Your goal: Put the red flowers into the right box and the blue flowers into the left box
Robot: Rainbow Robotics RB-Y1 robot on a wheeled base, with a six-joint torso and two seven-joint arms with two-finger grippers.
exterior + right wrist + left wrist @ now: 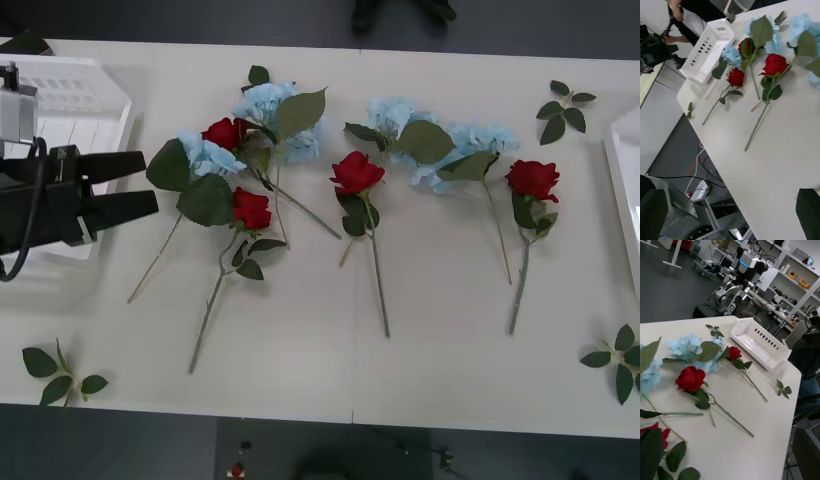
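Over the left box | left gripper level, black fingers parted, grasping nothing | red flowers, blue flowers on table

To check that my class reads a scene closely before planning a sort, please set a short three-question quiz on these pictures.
1. How many red flowers lie on the table?
2. True or false: the left box already holds blue flowers.
3. The open left end effector points: A, toward the flowers; B, away from them.

Key: 1, four; 2, false; 3, A.
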